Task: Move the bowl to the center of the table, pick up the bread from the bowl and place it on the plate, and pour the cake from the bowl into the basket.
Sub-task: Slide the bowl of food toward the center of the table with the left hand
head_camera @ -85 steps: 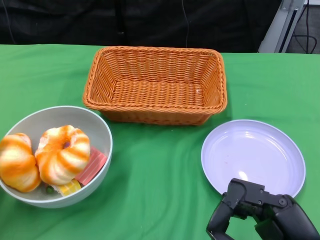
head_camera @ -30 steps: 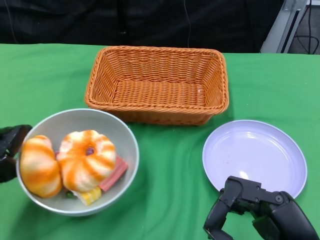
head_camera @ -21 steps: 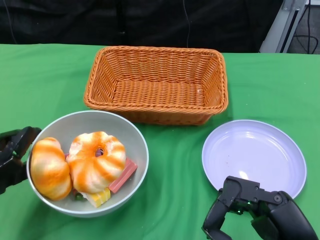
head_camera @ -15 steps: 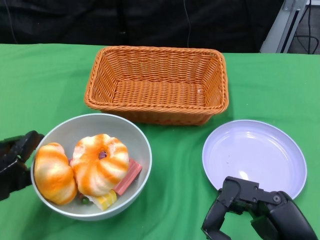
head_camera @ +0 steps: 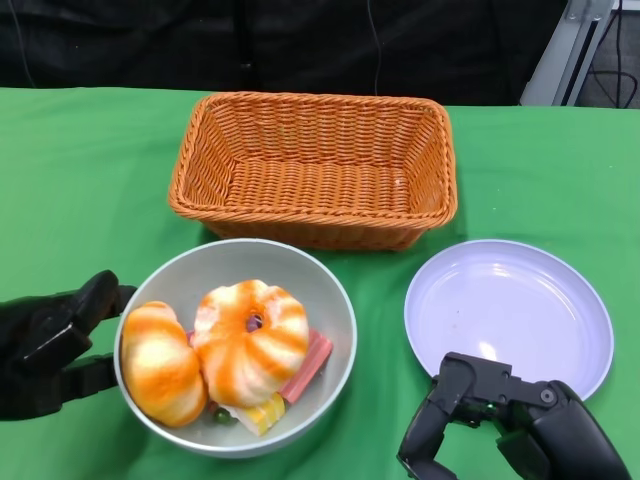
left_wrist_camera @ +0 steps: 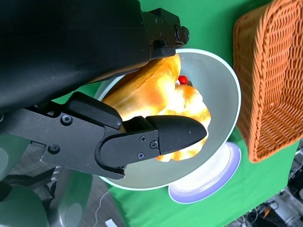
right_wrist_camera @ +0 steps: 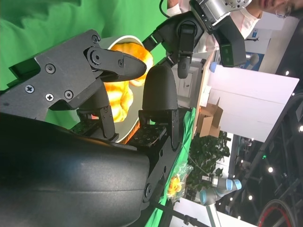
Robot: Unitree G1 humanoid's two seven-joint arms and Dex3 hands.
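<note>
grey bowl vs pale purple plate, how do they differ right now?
The round grey bowl is deep and holds orange-striped bread rolls and cake pieces; the round pale purple plate is shallow and holds nothing. The bowl sits in front of the orange wicker basket, near the table's middle, with the left robot hand at its rim; the plate lies to the right, by the right robot hand. Both rest on the green cloth.
</note>
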